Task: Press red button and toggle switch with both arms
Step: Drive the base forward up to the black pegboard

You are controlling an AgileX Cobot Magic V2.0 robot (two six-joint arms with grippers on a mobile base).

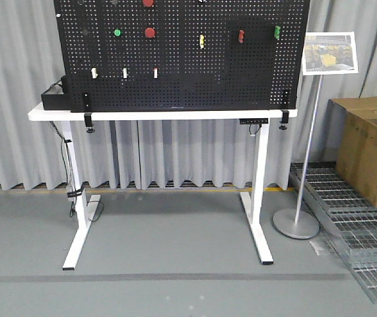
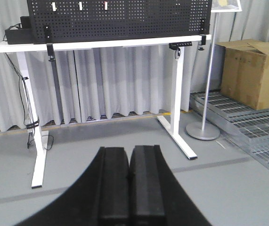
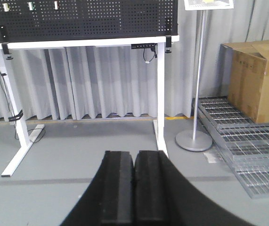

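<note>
A red button [image 1: 150, 32] sits on the black pegboard [image 1: 175, 72] above the white table [image 1: 162, 115] in the front view. A second red button [image 1: 148, 2] is cut off by the top edge. The toggle switch cannot be made out in any view. Neither arm shows in the front view. In the left wrist view my left gripper [image 2: 130, 149] is shut on nothing, low over the grey floor and well short of the table. My right gripper [image 3: 134, 153] is likewise shut and empty, also far back from the board.
The board also carries a green button [image 1: 117, 32] and small white, yellow, red and green fittings. A black box [image 1: 53, 98] rests at the table's left end. To the right stand a sign stand [image 1: 307, 152], a cardboard box [image 1: 373, 145] and metal floor grates [image 1: 360, 224].
</note>
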